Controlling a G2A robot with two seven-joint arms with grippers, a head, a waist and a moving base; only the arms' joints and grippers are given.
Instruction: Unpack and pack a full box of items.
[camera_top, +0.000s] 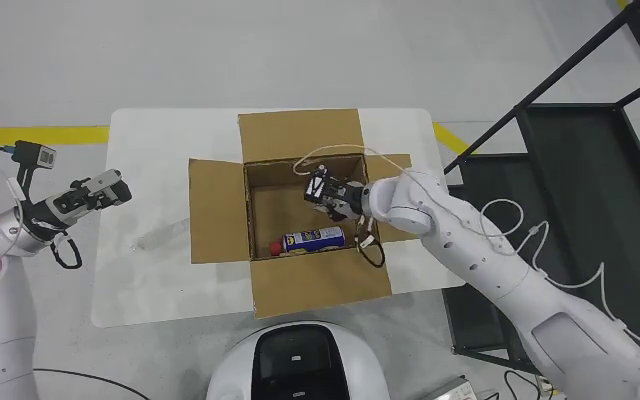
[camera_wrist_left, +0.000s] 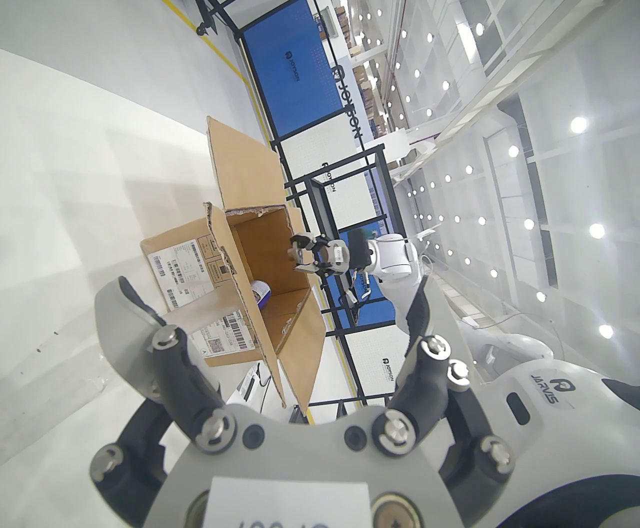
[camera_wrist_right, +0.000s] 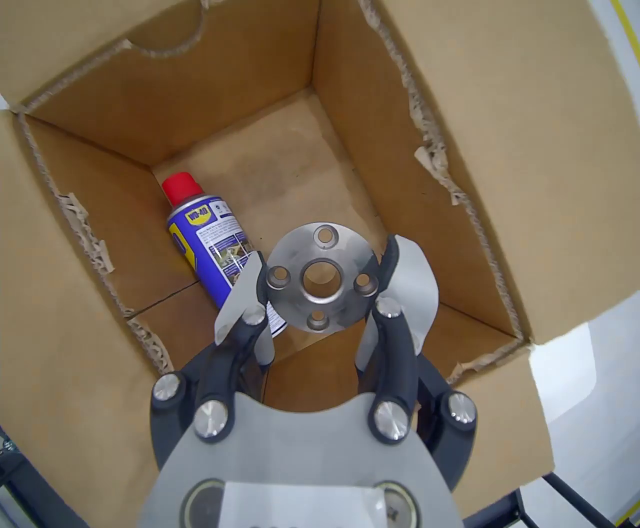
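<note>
Seemingly midway: the box (camera_wrist_right: 450, 125) holds only a spray can (camera_wrist_right: 207, 235); the right hand (camera_wrist_right: 324, 265) clamps a metal flange (camera_wrist_right: 350, 252) above it; the left hand (camera_top: 115, 188) hovers spread apart, unladen.

**What the views hide or cut off**

In the right wrist view, the metal flange (camera_wrist_right: 350, 252) and one finger of the right gripper (camera_wrist_right: 325, 257) cover the lower end of the spray can (camera_wrist_right: 200, 225), so its base is hidden. The jaws' pads overlap the flange's rim on two sides. The cardboard box (camera_wrist_right: 450, 125) runs past the picture's edges, and its outer flaps are cut off.

In the left wrist view, the box wall hides all of the can but one end. What the right gripper holds is too small to tell there.

From the top, the flange is lost among the jaws, and the box's near flap hides a stretch of the desk's (camera_top: 150, 150) near edge.
</note>
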